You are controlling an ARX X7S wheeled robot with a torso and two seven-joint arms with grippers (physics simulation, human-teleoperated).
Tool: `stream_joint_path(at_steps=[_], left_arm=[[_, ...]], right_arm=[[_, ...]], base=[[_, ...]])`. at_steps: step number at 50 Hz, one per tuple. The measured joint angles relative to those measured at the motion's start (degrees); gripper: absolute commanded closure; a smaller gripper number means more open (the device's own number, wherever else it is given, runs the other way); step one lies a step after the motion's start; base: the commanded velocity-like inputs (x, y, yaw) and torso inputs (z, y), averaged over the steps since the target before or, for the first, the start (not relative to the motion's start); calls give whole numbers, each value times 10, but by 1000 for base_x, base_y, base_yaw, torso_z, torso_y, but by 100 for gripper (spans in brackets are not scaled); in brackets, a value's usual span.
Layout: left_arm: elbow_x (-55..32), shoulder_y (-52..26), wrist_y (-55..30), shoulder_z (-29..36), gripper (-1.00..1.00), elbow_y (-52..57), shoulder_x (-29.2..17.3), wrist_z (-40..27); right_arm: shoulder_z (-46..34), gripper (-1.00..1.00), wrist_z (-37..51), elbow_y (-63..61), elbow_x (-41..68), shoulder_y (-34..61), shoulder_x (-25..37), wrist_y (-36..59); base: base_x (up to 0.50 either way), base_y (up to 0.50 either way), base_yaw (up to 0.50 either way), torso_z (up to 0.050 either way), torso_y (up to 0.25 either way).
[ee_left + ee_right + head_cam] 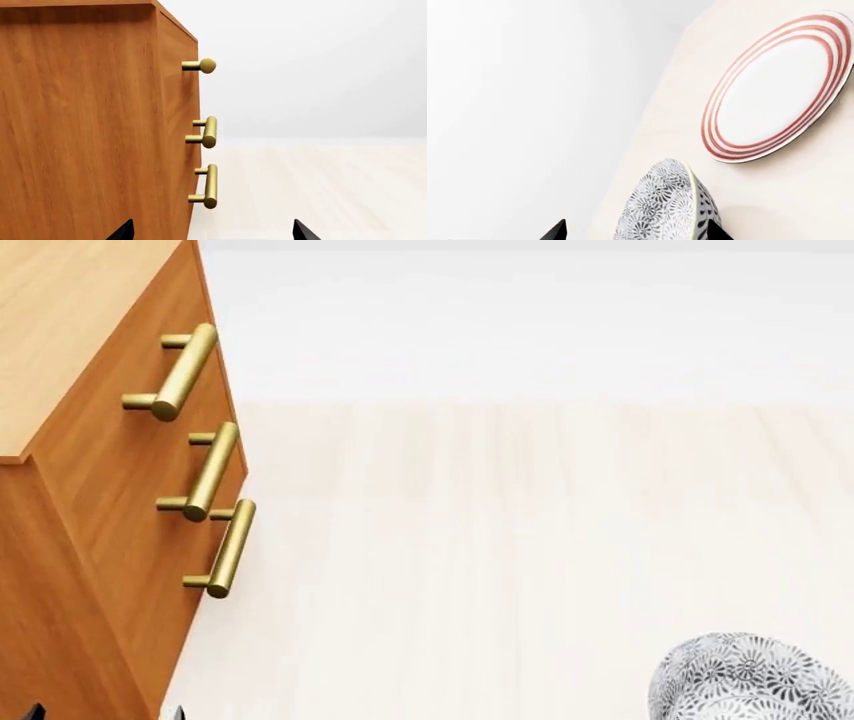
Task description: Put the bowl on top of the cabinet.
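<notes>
The head view looks down from high up. The cabinet (pixel 94 470) fills the left of the frame and the bowl (pixel 747 680) peeks in at the lower right corner. The left wrist view sits low and very close to the cabinet (pixel 87 125), facing its side, so both views share the brass handles (pixel 208 132). The right wrist view is tipped sideways, right beside the bowl (pixel 664 205), with the plate (pixel 777 87) farther off.

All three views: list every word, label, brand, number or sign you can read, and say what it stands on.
None: no readable text in any view.
Orange-brown wooden cabinet with brass bar handles: plain wood grain.
Grey-black floral ceramic bowl: pattern only.
White plate with red rings: rings only.
</notes>
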Motion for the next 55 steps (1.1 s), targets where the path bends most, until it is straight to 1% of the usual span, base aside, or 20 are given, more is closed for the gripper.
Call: stream_joint_path(at_steps=[23,55], left_arm=[[-2,-2,0,5,-100,0,-3,-3],[-6,-7,0,11,-100,-7,-5,-6]], right_arm=[[-4,-100,10,21,48,18,20,34],[-4,-100,13,62,95,47,33,61]], base=[[0,0,0,0,0],[0,0,0,0,0]])
